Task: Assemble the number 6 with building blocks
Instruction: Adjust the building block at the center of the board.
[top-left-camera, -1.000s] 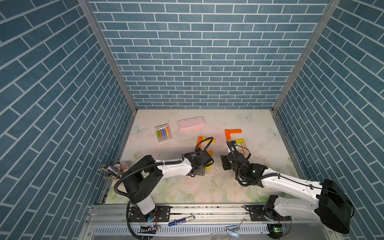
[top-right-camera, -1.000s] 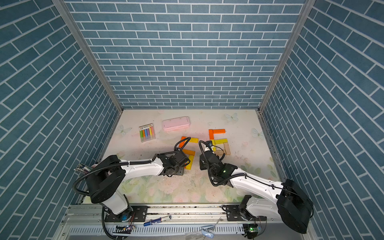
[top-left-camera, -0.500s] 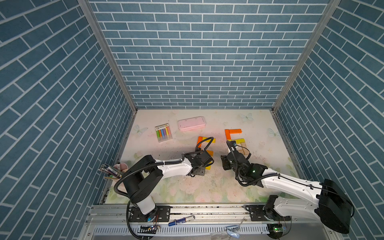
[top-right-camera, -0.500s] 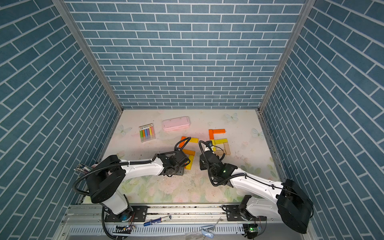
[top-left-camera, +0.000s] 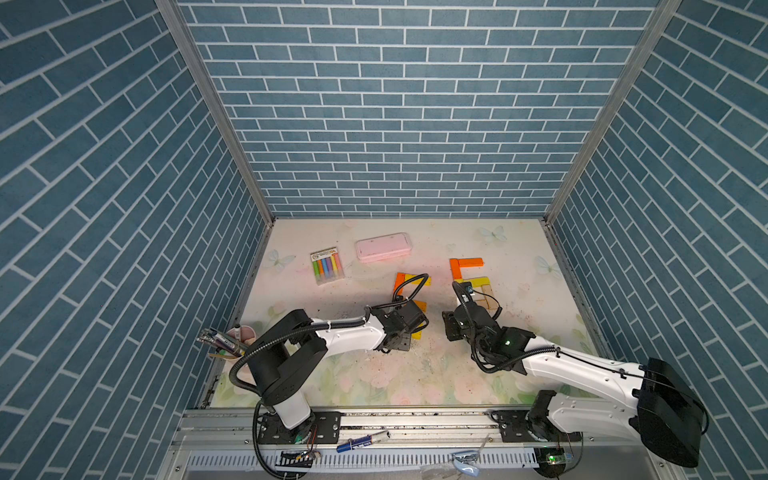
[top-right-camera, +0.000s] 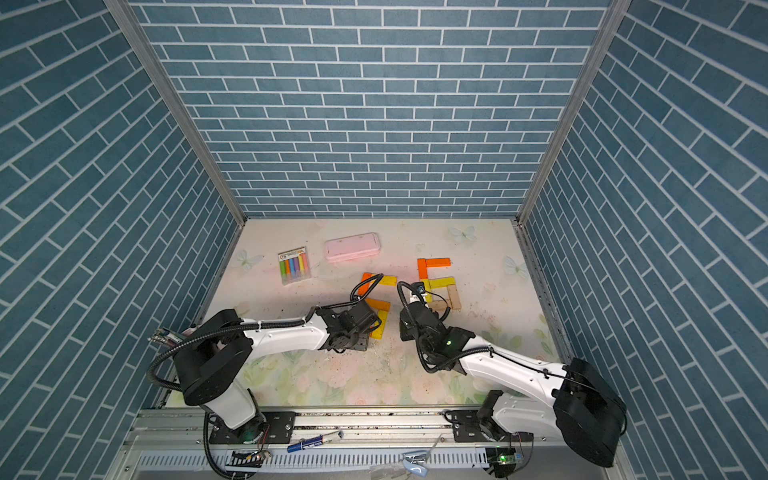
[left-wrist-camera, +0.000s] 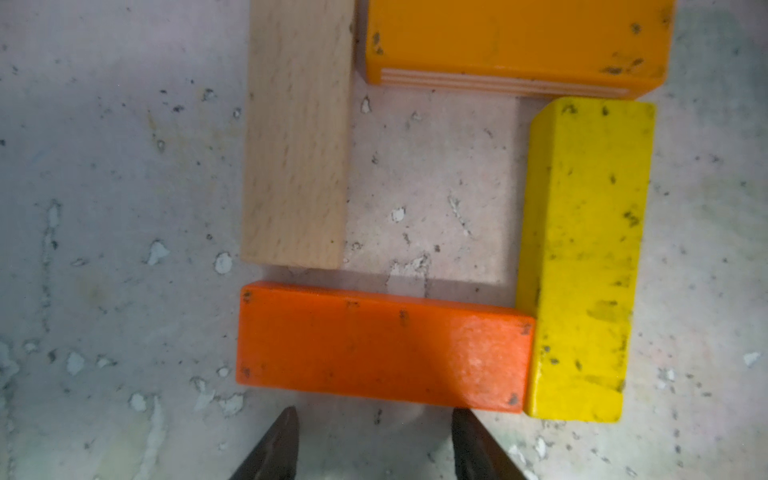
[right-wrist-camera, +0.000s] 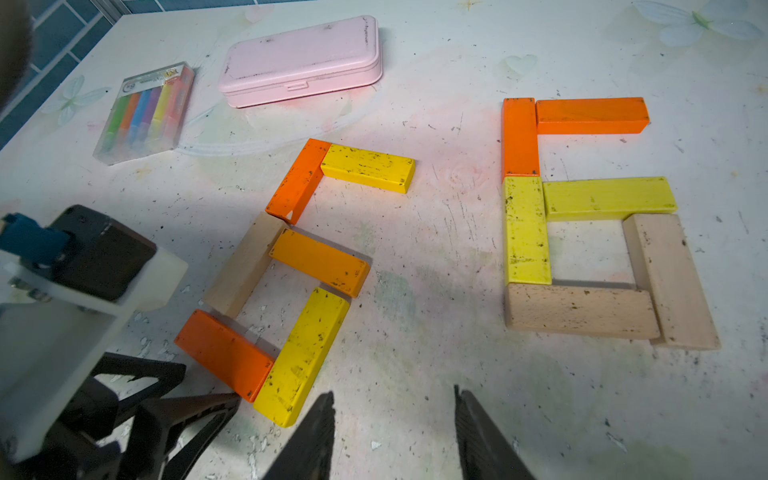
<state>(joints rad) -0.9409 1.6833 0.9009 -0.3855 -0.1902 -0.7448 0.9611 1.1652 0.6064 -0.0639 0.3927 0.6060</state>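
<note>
No change from a second ago: both arms sit exactly where they were, and no bar has shifted. The left gripper (left-wrist-camera: 374, 444) has its jaws parted with nothing between them. Just ahead of its tips lies the orange bar (left-wrist-camera: 382, 345), the closing stroke of the number 6 (right-wrist-camera: 320, 266). One end butts against the yellow bar (left-wrist-camera: 582, 257); the other stops a sliver short of the tan bar (left-wrist-camera: 297, 133). Beyond those sits the amber bar (left-wrist-camera: 515, 41). The right gripper (right-wrist-camera: 392, 436) is spread too, empty, touching nothing. That figure lies ahead of it to one side and a second six (right-wrist-camera: 525, 228) ahead to the other. The pink case (right-wrist-camera: 299, 54) and chalk pack (right-wrist-camera: 145, 112) are farther out.
</note>
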